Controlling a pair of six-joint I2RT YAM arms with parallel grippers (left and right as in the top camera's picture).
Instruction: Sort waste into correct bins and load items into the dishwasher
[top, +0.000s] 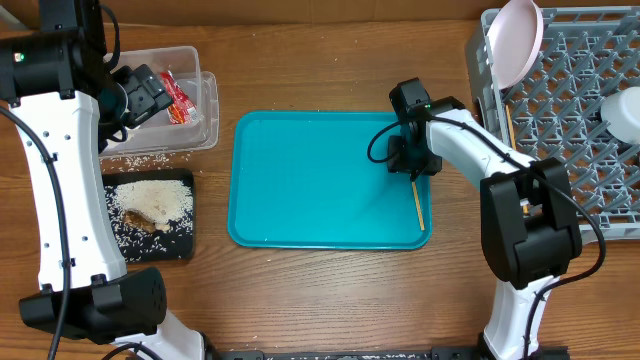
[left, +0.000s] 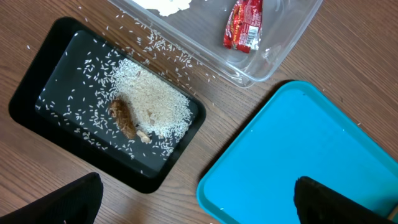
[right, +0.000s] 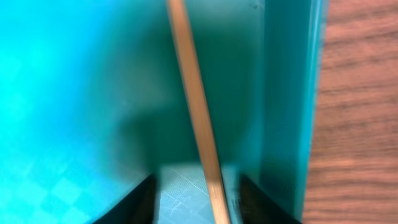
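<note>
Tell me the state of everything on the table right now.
Clear tub: holds red wrapper, tissue.
Black tray: holds rice, brown food.
Teal tray: holds one chopstick.
Dish rack: plate standing inside.
Left gripper: jaws open, empty.
Right gripper: jaws open around chopstick.

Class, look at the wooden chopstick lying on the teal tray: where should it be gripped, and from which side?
Grip the chopstick on its shaft from straight above, with the fingers straddling its thin width. It lies flat, close alongside the raised right rim of the teal tray, which likely blocks any sideways approach.
</note>
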